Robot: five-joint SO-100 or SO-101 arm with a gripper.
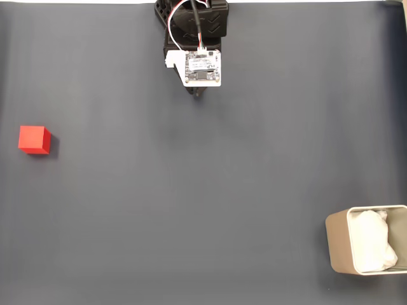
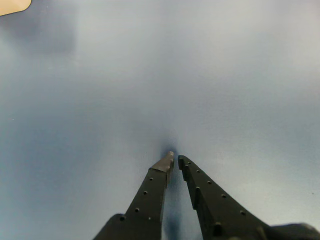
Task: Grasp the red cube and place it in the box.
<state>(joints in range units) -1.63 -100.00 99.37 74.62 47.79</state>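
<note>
The pincer (image 2: 175,159) hangs low over bare bench (image 1: 203,190) with its fingertips drawn nearly together, holding nothing, and that narrow gap is the first risk: brought down on the red cube (image 1: 34,140) like this, the tips would likely knock it aside rather than straddle it. The cube sits far to the left in the fixed view, well apart from the arm, so a long reach could land off-centre. The box (image 1: 369,248) lies at the bottom right, cut by the frame edge; a carried cube might clip its thin wall. Counted: one red cube, one box, one arm.
</note>
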